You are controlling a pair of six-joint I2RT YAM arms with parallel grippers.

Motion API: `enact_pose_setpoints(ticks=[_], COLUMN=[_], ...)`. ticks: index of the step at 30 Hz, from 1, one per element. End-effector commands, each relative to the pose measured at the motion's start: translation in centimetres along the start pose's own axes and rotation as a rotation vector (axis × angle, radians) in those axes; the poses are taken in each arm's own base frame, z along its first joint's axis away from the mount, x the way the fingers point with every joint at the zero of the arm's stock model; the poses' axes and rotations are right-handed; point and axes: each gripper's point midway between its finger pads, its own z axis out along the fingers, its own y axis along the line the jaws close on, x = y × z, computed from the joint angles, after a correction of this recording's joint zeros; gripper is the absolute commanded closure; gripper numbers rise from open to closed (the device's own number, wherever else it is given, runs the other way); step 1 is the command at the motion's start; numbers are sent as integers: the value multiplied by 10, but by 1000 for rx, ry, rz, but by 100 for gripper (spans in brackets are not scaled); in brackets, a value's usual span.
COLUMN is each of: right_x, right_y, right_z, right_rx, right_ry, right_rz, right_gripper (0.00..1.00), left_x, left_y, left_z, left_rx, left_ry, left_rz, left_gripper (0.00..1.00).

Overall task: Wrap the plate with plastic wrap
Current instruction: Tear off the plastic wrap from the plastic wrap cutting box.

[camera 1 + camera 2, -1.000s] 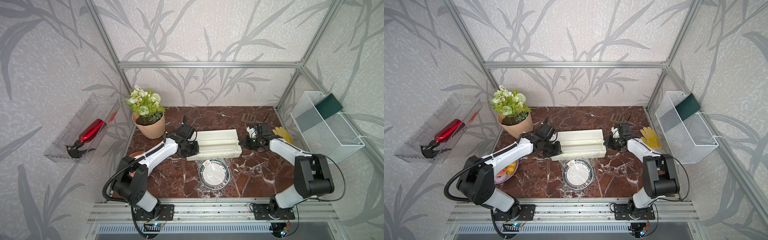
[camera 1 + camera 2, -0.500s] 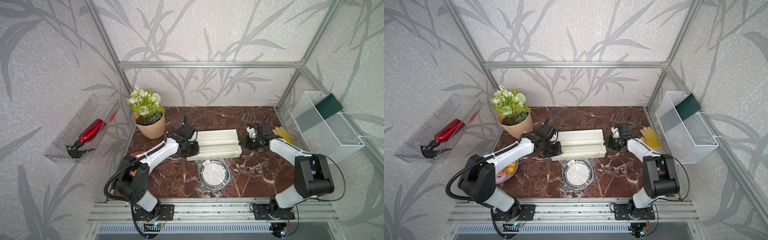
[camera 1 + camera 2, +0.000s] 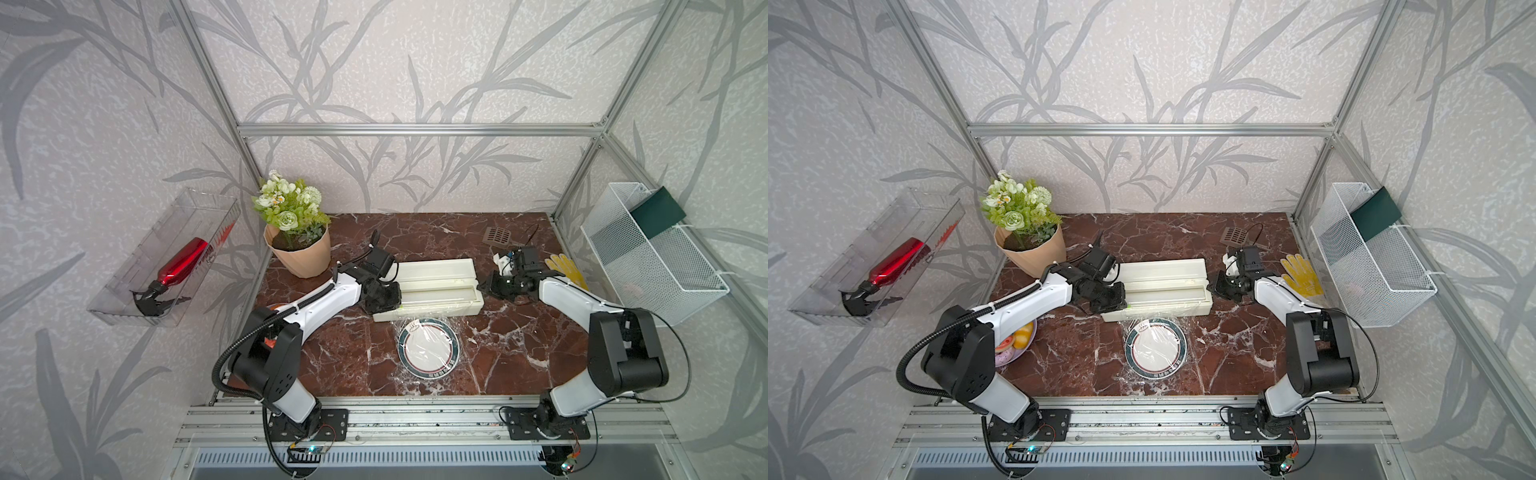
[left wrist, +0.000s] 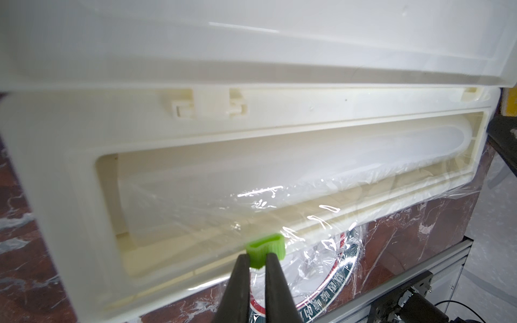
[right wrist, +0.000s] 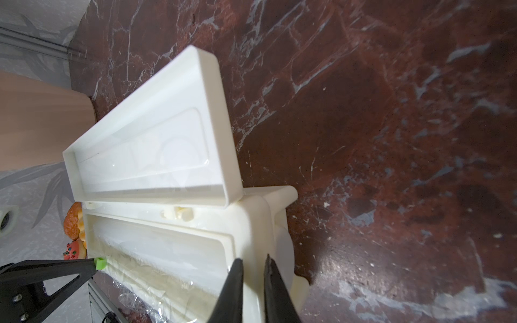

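- L gripper [image 4: 256, 258]: jaws nearly closed, pinching the green tab [image 4: 265, 247] at the front edge of the dispenser box [image 4: 70, 181]. Same grip shows in the R wrist view, tab [image 5: 100, 263] at the fingertip.
- In both top views the L gripper [image 3: 395, 305] [image 3: 1121, 301] sits at the box's left end, tips on the front edge.
- R gripper [image 5: 253, 261]: jaws narrow and at the box's right end [image 5: 251, 223], w/ the cream wall showing in the slim gap. Can't tell if it's clamped on the wall or just resting there.
- In both top views the R gripper [image 3: 487, 287] [image 3: 1214, 286] touches the box's right end.
- Box [image 3: 436, 291] lies crosswise mid-table, lid [image 3: 434, 268] hinged open toward the back. White roll is visible inside via the L wrist view.
- Plastic wrap [image 4: 279, 201] comes off the roll, over the box's front lip and down onto the plate; it's shiny and crinkled.
- Plate [image 3: 402, 351] lies flat on the marble table [image 3: 353, 353], just in front of the box, roughly centred btwn the arms. Film [image 3: 428, 340] lies over its top, w/ loose edges spilling onto the table around it.
- Elsewhere: flower pot [image 3: 299, 257] back-left, yellow glove [image 3: 565, 268] by the R arm, pastry plate [image 3: 1017, 340] under the L arm.
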Motion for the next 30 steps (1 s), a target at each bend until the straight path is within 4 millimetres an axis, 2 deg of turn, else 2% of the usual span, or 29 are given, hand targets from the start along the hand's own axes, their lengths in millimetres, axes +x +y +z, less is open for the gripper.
enact_pose_setpoints(ticks=[1,18,30], right_x=[36,38,39], right_y=[-11,-12,-11], right_z=[12,14,15], right_rx=[32,27,20], right_ry=[120,120,120], right_rz=[41,46,50], right_gripper=[84,84,84], left_x=[2,4,5], left_y=[-11,-40,-69], left_z=[13,29,41], left_rx=[9,29,43], left_ry=[19,38,55], left_rz=[22,49,81], left_gripper=[89,89,89])
